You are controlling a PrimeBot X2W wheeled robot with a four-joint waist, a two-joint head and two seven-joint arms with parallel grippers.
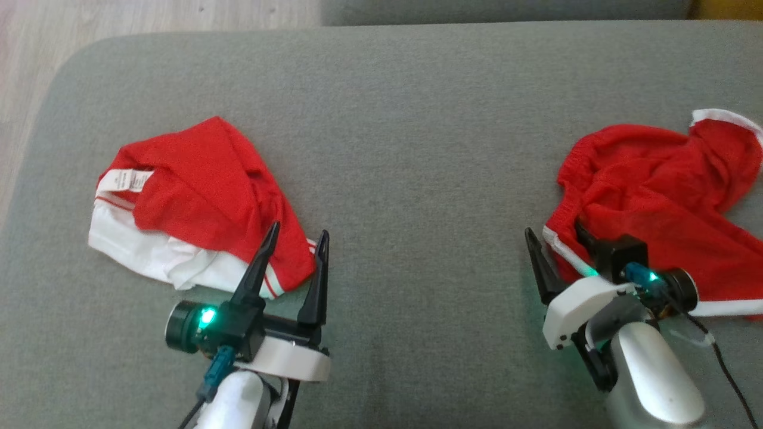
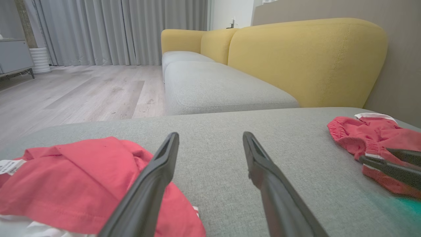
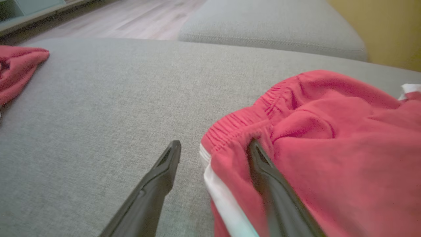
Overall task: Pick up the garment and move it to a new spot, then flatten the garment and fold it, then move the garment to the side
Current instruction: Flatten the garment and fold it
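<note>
Two crumpled garments lie on the grey cushion (image 1: 405, 149). A red and white garment (image 1: 197, 185) with a label is at the left, also seen in the left wrist view (image 2: 65, 177). Red shorts with a white stripe (image 1: 656, 196) lie at the right. My left gripper (image 1: 299, 232) is open, its left finger over that garment's lower right corner and its right finger over bare cushion. My right gripper (image 1: 553, 229) is open and straddles the waistband edge of the shorts (image 3: 329, 148): one finger lies on the red cloth, the other on the cushion. Nothing is held.
The cushion's rounded left edge drops to a wooden floor (image 1: 36, 36). A second grey seat (image 2: 213, 85) and yellow backrests (image 2: 306, 59) stand beyond the far edge. Bare cushion stretches between the two garments.
</note>
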